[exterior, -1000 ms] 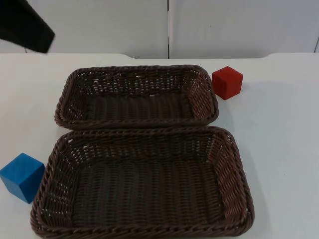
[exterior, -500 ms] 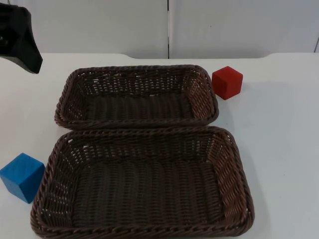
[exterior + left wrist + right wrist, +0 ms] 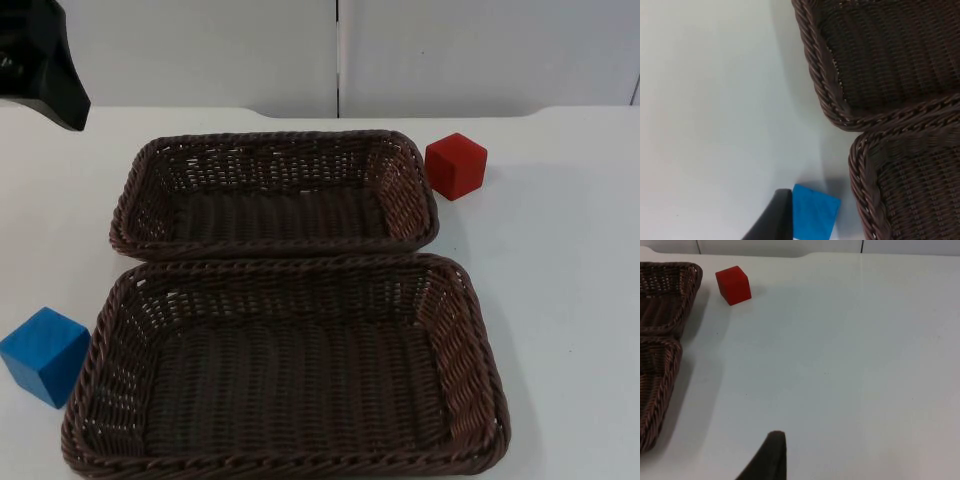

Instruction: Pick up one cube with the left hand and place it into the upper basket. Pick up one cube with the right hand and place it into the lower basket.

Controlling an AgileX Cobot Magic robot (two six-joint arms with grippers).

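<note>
Two brown baskets mid-frame, upper basket (image 3: 275,193) touching lower basket (image 3: 285,365). Blue cube (image 3: 43,355) lower left, red cube (image 3: 456,165) upper right — both on table (image 3: 560,300). Left gripper (image 3: 45,60) upper left; jaws of both grippers impossible to judge.

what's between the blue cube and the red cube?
Both baskets: in the top view the upper basket and lower basket lie between the blue cube and red cube.

White table (image 3: 560,300): two baskets (image 3: 275,195), two cubes (image 3: 456,166)
</note>
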